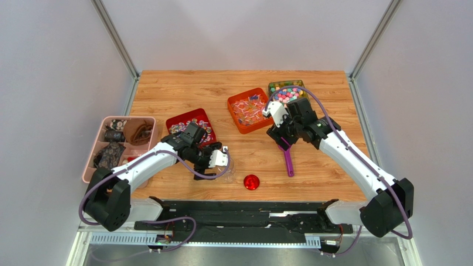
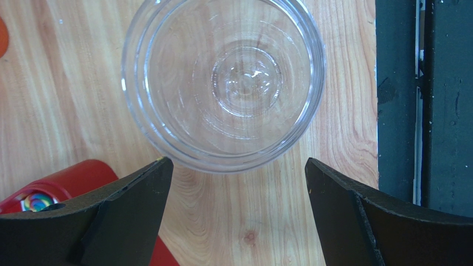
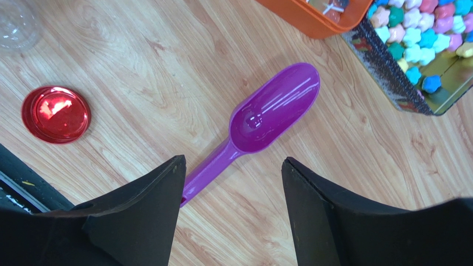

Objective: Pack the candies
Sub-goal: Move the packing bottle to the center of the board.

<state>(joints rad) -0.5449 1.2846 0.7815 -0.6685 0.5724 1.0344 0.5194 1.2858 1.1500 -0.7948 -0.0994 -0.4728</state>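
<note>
Candies on white sticks fill an orange tray [image 1: 251, 110] [image 3: 316, 14], and swirled candies lie in a red tray [image 1: 191, 124]. Star-shaped candies [image 3: 413, 33] sit in a tin [image 1: 288, 91]. A clear, empty jar [image 2: 222, 83] [image 1: 226, 166] stands upright just ahead of my left gripper [image 2: 237, 166] [image 1: 211, 169], which is open wide with only bare wood between its fingers. My right gripper [image 3: 230, 163] [image 1: 283, 143] is open above a purple scoop [image 3: 266, 111] [image 1: 288, 160] lying flat on the table. The scoop's handle runs under the left finger's tip.
A round red lid [image 1: 251, 182] [image 3: 55, 113] lies near the front edge between the arms. A pink divided organiser [image 1: 119, 147] with dark items sits at the far left. The table's front edge and black frame [image 2: 422, 111] are on the near side of the jar.
</note>
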